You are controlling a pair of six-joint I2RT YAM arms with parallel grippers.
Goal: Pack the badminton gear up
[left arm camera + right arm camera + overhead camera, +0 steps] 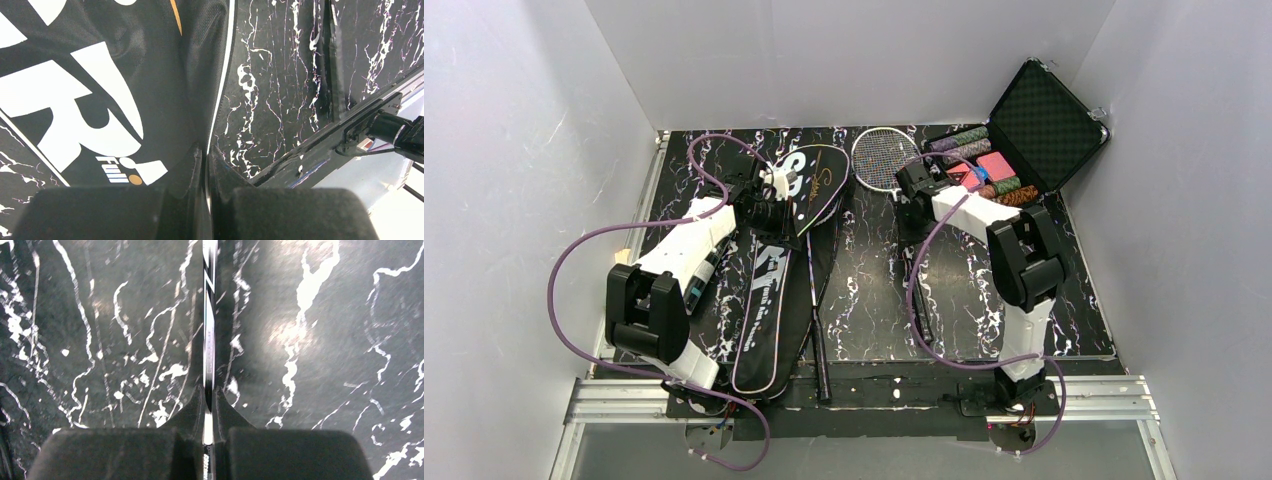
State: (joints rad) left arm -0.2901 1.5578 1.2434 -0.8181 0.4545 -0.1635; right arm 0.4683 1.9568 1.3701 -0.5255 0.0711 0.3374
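Observation:
The long black "SPORT" bag [769,280] lies lengthwise on the left of the mat. My left gripper [771,205] is shut on its white-piped edge; the left wrist view shows the jaws [206,152] pinching the piping of the bag [100,75]. One racket's shaft [813,300] runs beside the bag, its head hidden in the bag. The second racket's white-strung head [884,158] lies at the back middle. My right gripper [912,190] is shut on its thin shaft [209,340], with the jaws [208,395] closed round it. No shuttlecocks show.
An open black hard case [1039,125] with coloured poker chips [984,165] stands at the back right, close to my right gripper. A dark teal-marked object [700,283] peeks from under my left arm. White walls enclose the mat; a metal rail [874,395] runs along the near edge.

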